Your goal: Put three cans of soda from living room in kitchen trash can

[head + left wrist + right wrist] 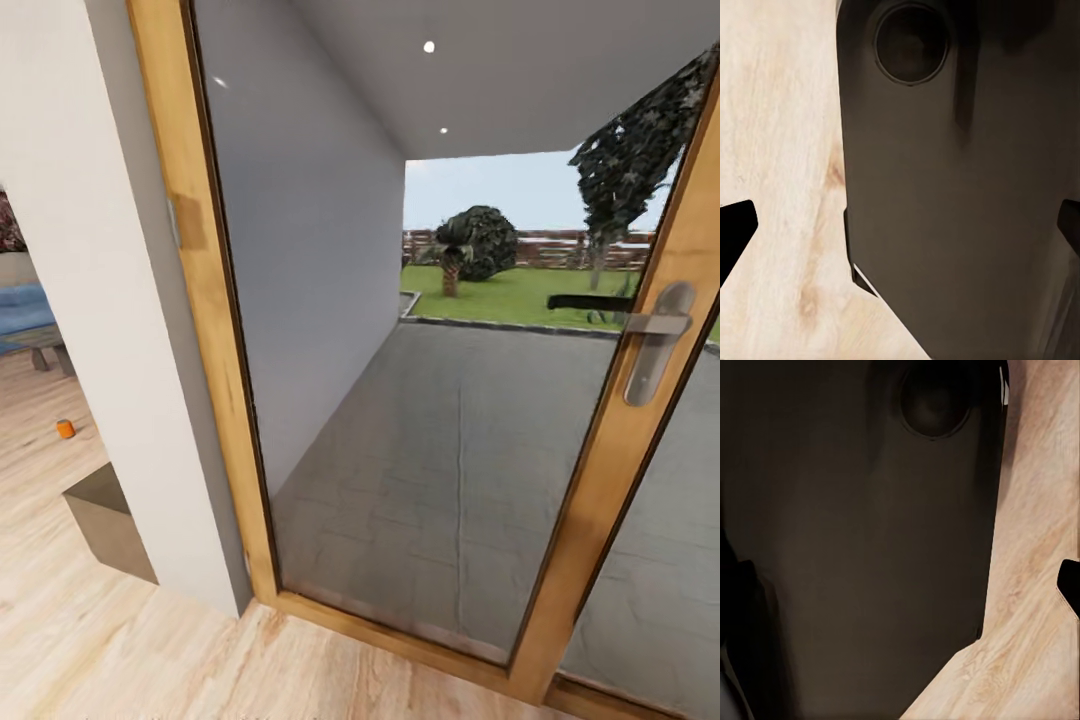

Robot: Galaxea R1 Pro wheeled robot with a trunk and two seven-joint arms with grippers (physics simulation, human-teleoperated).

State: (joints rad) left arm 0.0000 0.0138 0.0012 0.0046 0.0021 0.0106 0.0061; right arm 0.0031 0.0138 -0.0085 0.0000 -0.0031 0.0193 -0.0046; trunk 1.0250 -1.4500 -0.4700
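**Facing the patio door, with one soda can off to our left**

We stand at a wood-framed glass door (430, 400) whose metal handle (655, 340) sits at the right, looking out on a grey patio and a lawn. A white wall (110, 300) splits the head view. Past it, at the far left, the wood floor (60, 590) runs into the living room, where a strip of blue sofa (22, 308) shows. One orange can of soda (65, 429) stands on that floor, alone and well apart from us, near a low grey block (108, 520) at the wall's foot.

Both wrist cameras look down past a dark body panel (960, 195) to the floor. The left end effector (904, 232) is released and empty, its dark fingertips at opposite edges of the picture. The right end effector (900, 585) looks spread too, though one finger merges with the dark panel, so we judge rather than see that it is empty.

We judge the step is the approach. To do it well, we should turn the base left until the can is centred, clear the wall corner and the block widely, and stop short so an arm can reach down.
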